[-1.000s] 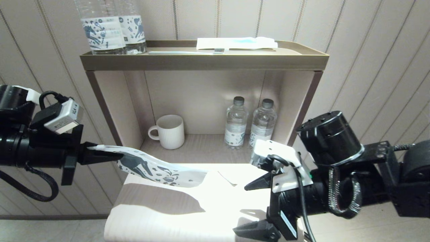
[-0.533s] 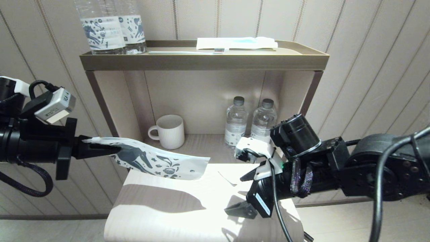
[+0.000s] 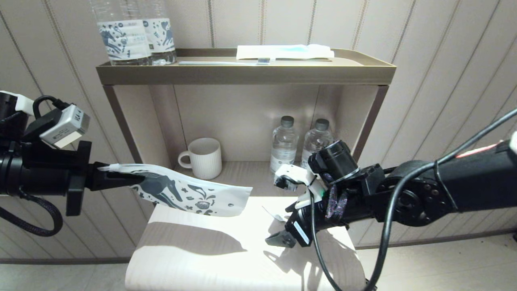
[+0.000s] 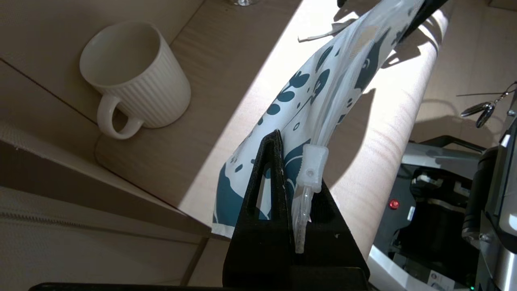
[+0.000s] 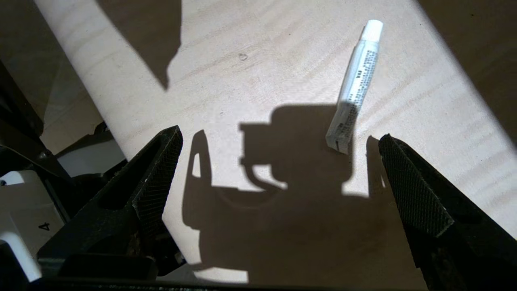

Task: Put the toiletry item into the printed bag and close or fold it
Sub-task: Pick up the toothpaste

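Observation:
The printed bag [image 3: 190, 194], white with a dark blue horse, is held level above the left of the table, clear of the top. My left gripper [image 3: 141, 180] is shut on its near end, beside the clear zip slider [image 4: 313, 167]; the bag [image 4: 323, 81] stretches away from the jaws. The white comb is out of view. A small white tube [image 5: 355, 85] with fine print lies on the tabletop [image 3: 194, 258]. My right gripper [image 3: 282, 224] hangs open just above the table, and the tube [image 3: 272, 213] lies just ahead of its right finger [image 5: 416, 194].
A white ribbed mug [image 3: 204, 157] and two small water bottles [image 3: 284, 147] stand in the open shelf behind the table. On the shelf's top tray [image 3: 242, 74] are two horse-label bottles [image 3: 133, 32], a toothbrush [image 3: 226, 62] and a white packet [image 3: 282, 51].
My right arm has swung left and forward, lowering its open gripper over the table toward the tube. My left gripper has kept the bag above the table and barely moved.

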### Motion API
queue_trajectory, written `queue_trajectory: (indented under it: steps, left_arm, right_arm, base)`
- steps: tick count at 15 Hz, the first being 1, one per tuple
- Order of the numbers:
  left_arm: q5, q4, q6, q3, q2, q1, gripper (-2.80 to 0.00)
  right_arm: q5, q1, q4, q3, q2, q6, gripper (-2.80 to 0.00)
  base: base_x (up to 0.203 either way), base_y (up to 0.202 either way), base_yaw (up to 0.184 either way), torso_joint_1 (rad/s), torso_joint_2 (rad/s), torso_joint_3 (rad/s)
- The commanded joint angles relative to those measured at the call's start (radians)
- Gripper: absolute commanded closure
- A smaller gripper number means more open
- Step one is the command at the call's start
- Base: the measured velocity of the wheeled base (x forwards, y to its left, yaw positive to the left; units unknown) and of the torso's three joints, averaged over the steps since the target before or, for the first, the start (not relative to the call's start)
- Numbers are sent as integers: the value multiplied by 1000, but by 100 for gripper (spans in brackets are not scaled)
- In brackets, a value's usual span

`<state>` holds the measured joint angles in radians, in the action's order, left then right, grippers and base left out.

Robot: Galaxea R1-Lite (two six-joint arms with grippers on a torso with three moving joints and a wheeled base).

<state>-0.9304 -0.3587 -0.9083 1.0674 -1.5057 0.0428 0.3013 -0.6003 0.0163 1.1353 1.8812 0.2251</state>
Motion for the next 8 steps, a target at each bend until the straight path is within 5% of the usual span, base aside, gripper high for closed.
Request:
queue_trajectory:
  steps: [1,8]
  left_arm:
    - [-5,-2,-6,-3,-2,0,0]
    - [-5,-2,-9,-6,-4,-1,0]
  right_arm:
    - [1,7,1,23,42,2,-280]
    - [-3,30,1,87,104,1,-280]
  base:
    - [0,0,0,0,0,0]
    - [0,0,0,0,0,0]
